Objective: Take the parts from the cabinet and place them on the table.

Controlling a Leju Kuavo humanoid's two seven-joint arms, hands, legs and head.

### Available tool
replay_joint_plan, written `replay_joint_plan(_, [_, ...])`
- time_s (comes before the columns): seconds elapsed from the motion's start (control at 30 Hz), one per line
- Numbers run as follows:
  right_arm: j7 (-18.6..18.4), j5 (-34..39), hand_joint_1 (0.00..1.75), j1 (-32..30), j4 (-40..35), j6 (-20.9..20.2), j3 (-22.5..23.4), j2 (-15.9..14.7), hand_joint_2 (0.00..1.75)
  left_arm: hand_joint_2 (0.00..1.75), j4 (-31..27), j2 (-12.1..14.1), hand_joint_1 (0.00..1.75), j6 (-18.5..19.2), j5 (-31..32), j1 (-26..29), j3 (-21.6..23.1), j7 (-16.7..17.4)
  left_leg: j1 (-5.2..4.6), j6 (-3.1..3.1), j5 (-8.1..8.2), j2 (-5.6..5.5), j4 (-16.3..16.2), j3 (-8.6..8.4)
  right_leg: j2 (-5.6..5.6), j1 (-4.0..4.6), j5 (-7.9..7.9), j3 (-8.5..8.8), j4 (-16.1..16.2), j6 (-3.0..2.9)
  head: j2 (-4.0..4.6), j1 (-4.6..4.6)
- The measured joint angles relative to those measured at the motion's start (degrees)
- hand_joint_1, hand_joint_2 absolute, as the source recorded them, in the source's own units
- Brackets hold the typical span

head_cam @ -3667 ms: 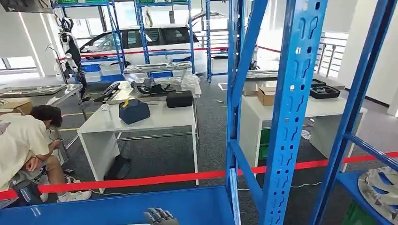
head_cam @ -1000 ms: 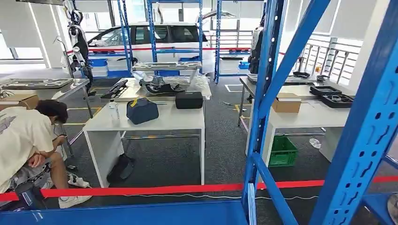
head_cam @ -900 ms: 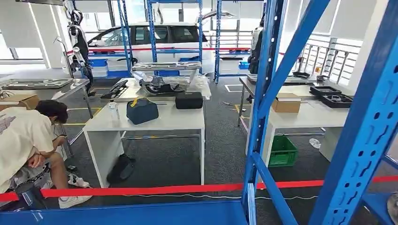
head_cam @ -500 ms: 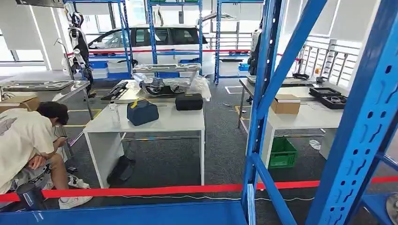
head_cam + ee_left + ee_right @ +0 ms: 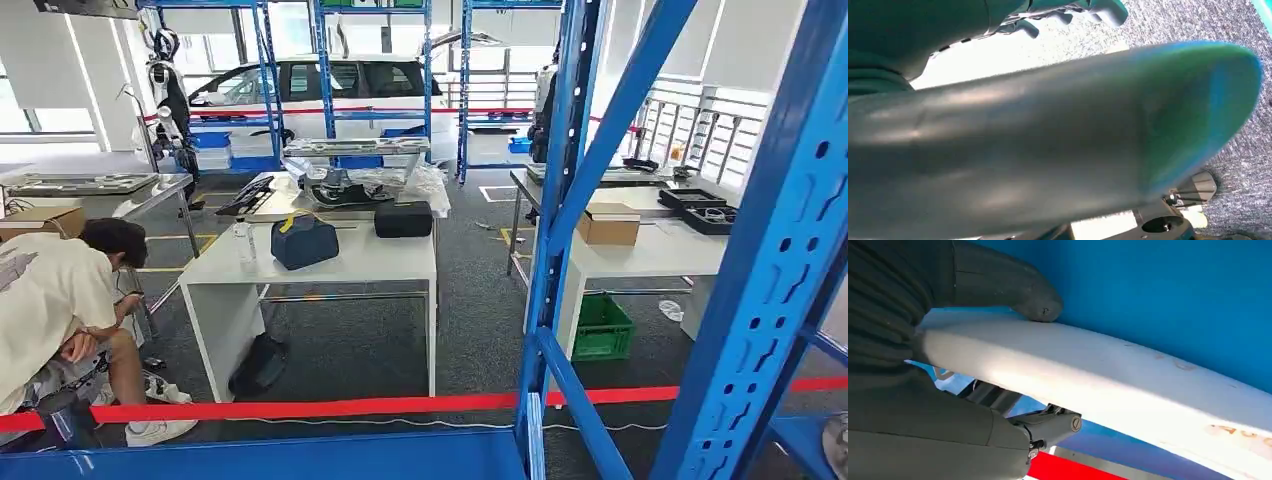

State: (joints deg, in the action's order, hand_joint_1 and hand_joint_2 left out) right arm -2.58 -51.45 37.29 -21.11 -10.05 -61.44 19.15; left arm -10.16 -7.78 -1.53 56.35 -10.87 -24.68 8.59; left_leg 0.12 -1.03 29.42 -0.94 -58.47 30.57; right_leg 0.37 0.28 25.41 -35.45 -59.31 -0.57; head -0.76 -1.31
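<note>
The right hand grips a long pale part. Its thumb presses on one face and other fingers show beyond the lower edge of the part, which lies close against the blue shelf. In the left wrist view a smooth, dark, rounded thing, by its look the hand's own thumb, runs right across close to the camera. Dark fingers curl beyond its far edge, but I cannot tell whether they hold anything.

In the head view the shelf fills the bottom edge. Blue uprights and diagonal braces stand at centre and right. Just past them a red tape stretches across the lower frame, and a person crouches at lower left.

I judge the step to be drawing the part out of the rack. To do it well, keep the part level and pull it straight back along its length, so neither end swings into an upright or brace. Both hands should share the weight before the robot turns.

Further off at centre is a white surface carrying a blue bag and a black case. The bare near edge looks the likeliest spot, with a wide berth round the person.
</note>
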Motion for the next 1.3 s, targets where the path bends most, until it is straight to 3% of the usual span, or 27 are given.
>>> replay_joint_plan(0.5, [0.2, -0.7, 1.75, -0.1, 0.2, 0.6, 0.0, -0.2, 1.75, 0.00, 0.0, 0.0, 0.00, -0.2, 0.0, -0.1, -0.1, -1.0, 0.00, 0.01, 0.04, 0.00, 0.0, -0.05, 0.00, 0.00, 0.02, 0.05, 0.0, 0.02, 0.00, -0.02])
replay_joint_plan(0.8, [1.0, 0.1, 1.75, -0.4, -0.6, 6.5, 0.4, -1.0, 1.75, 0.00, 0.0, -0.1, 0.00, -0.8, -0.2, -0.2, -0.5, -2.0, 0.00, 0.00, 0.03, 0.00, 0.0, -0.01, 0.00, 0.00, 0.01, 0.04, 0.0, 0.02, 0.00, -0.02])
replay_joint_plan(0.93, [1.5, 0.5, 1.75, -2.7, -11.6, 13.5, 2.9, -3.6, 1.75, 0.00, 0.0, -0.1, 0.00, -0.5, -0.5, 0.0, -1.1, -2.8, 0.01, 0.00, 0.03, -0.01, 0.0, 0.14, -0.02, 0.00, 0.00, -0.12, 0.0, 0.02, 0.00, 0.00])
replay_joint_plan(1.1, [0.7, 1.1, 1.75, -5.7, -29.6, 14.3, 8.0, -7.7, 1.75, 0.00, 0.0, 0.0, 0.00, -0.2, -0.5, 0.2, -1.4, -3.1, 0.01, 0.05, 0.13, -0.03, 0.0, 0.16, -0.03, 0.00, 0.09, -0.13, 0.0, 0.04, 0.00, 0.00])
replay_joint_plan(1.3, [1.0, 1.1, 1.75, -8.0, -38.6, 14.6, 10.9, -9.9, 1.75, 0.00, 0.0, 0.1, 0.00, -0.1, -0.4, 0.2, -1.8, -3.1, 0.01, 0.08, 0.19, -0.02, 0.0, 0.17, -0.01, 0.00, 0.13, -0.14, 0.1, 0.06, 0.00, 0.00])
